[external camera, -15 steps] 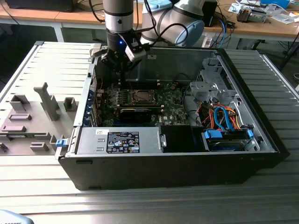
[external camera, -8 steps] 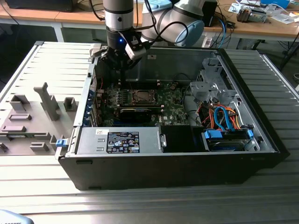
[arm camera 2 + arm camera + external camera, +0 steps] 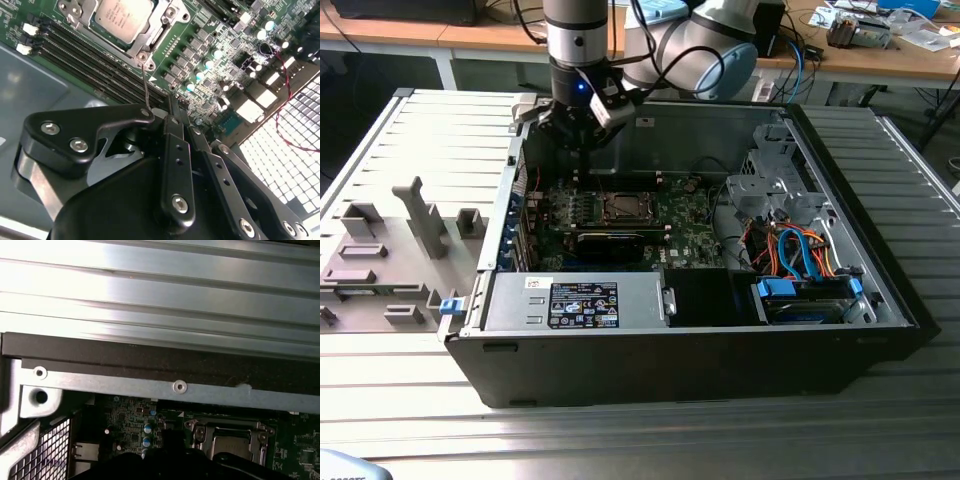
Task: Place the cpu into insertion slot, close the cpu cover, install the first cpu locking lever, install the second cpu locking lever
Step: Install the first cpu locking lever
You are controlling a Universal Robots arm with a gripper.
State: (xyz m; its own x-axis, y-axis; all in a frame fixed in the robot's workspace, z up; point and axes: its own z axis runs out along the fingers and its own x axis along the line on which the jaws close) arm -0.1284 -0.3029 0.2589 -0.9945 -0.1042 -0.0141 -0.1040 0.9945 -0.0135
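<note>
The cpu (image 3: 122, 17) lies pale and silver in the insertion slot (image 3: 620, 207) on the green board. The grey metal cpu cover (image 3: 150, 37) lies flat around it, framing its face. A thin wire lever (image 3: 145, 85) runs from the cover's corner screw towards my gripper (image 3: 175, 102), and its end goes behind a black link. The fingertips sit close together, shut, and nothing shows between them. In the exterior view my gripper (image 3: 575, 130) hangs over the case's back left corner, above the board. The first wrist view shows the cpu (image 3: 227, 444) and cpu cover (image 3: 230, 429) beyond the case wall.
The open computer case (image 3: 880, 290) rests on a ribbed metal table. A long black card (image 3: 610, 243) lies just in front of the slot, with a power supply (image 3: 575, 300) nearer still. Cables (image 3: 790, 250) and a drive cage fill the exterior view's right. A grey fixture (image 3: 380, 260) stands at its left.
</note>
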